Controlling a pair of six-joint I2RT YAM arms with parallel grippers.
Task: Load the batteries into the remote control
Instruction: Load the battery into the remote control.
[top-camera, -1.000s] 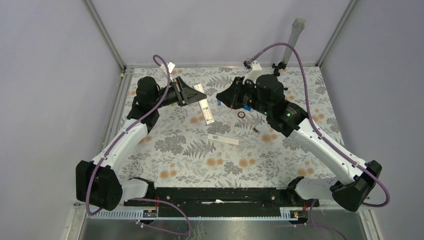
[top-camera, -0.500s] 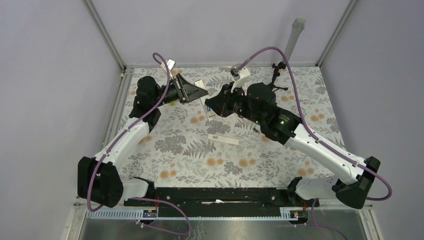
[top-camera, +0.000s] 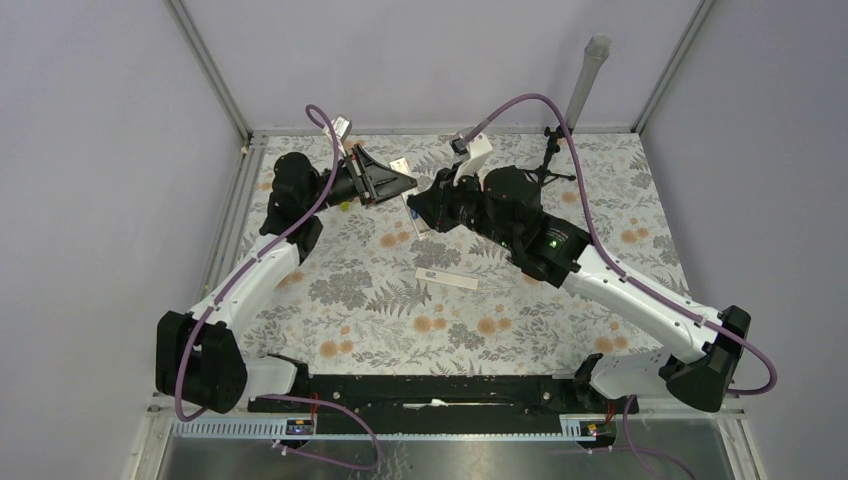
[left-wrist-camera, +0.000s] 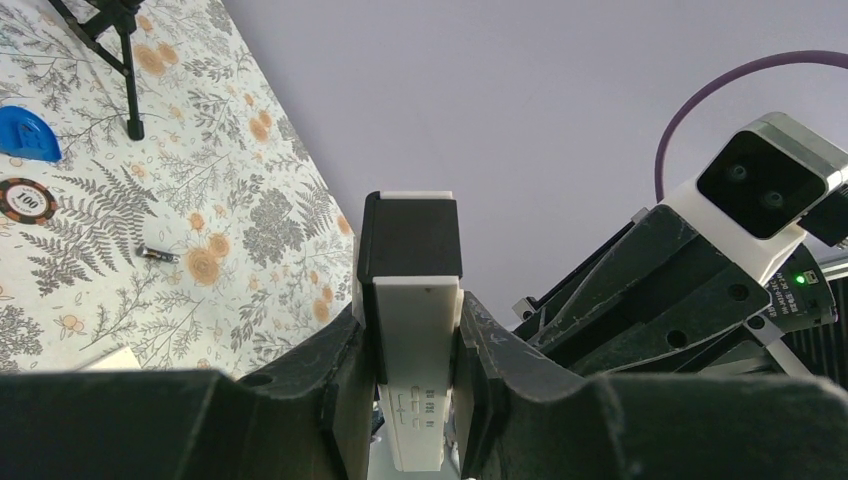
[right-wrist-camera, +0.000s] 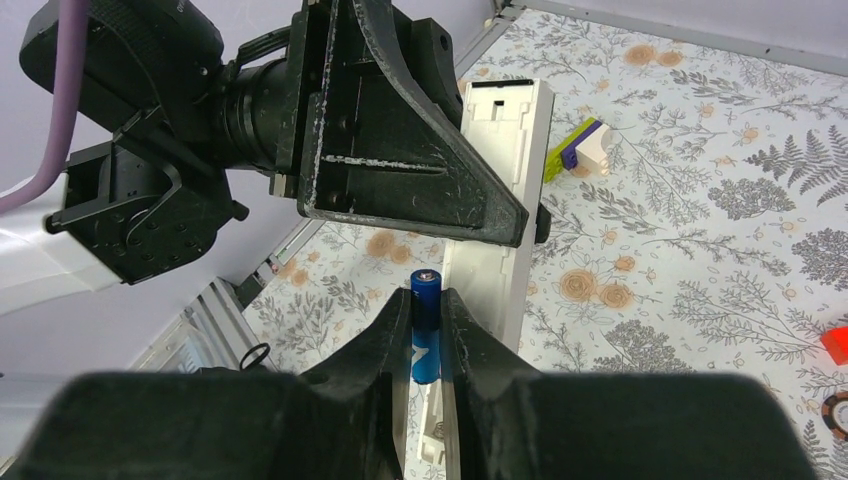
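My left gripper (left-wrist-camera: 410, 335) is shut on the remote control (left-wrist-camera: 410, 400), a slim white bar, and holds it off the table with its dark end (left-wrist-camera: 410, 235) pointing away. In the right wrist view the remote (right-wrist-camera: 497, 190) shows its long recess. My right gripper (right-wrist-camera: 425, 300) is shut on a blue battery (right-wrist-camera: 425, 330), which stands just left of the remote's lower part, close beside it. In the top view both grippers meet at the table's far middle, left (top-camera: 392, 183) and right (top-camera: 428, 208). A small dark slim cylinder (left-wrist-camera: 158, 256) lies on the table; I cannot tell what it is.
A flat white strip (top-camera: 447, 279) lies mid-table. A blue half-round piece (left-wrist-camera: 25, 133), a poker chip (left-wrist-camera: 22, 200) and a black stand (left-wrist-camera: 125, 60) are at the far right. A red block (right-wrist-camera: 835, 345) and a purple-green-white block (right-wrist-camera: 585, 148) lie nearby.
My right arm has swung left and brought its gripper up against the remote. My left gripper has turned and kept the remote off the table.
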